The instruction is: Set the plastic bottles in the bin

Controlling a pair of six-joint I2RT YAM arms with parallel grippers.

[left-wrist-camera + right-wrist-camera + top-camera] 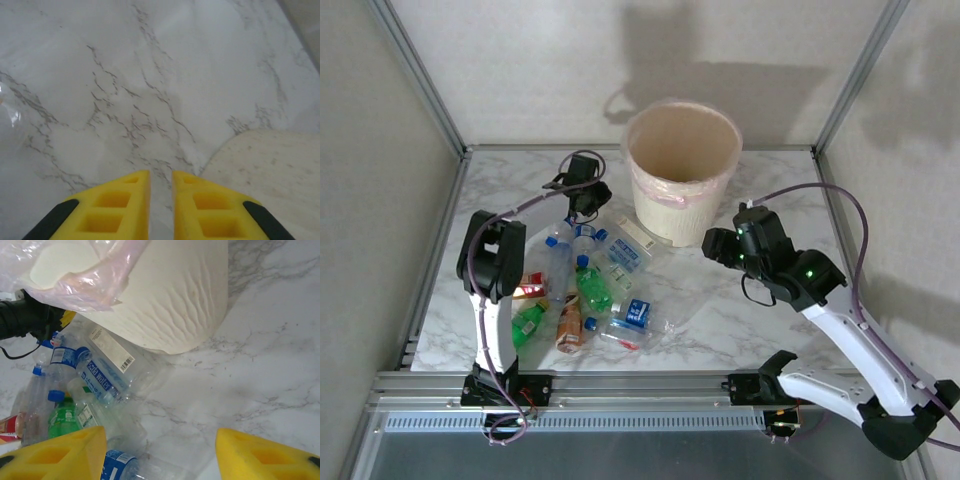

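White marbled counter point(750, 320): the small plastic bottles point(585, 285) lie flat in a heap just left of the upright peach round bin point(685, 200), most caps pointing toward the far wall. Left hand point(161, 180) pinched together above bare marble; right hand point(160, 440) spread apart

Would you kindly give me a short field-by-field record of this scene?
bin: upright at the far side of the table, pinkish liner
plastic bottles: lying heaped on the marble, near-left of the bin
left gripper: shut, empty, by the heap's far end
right gripper: open, empty, right of the bin's base
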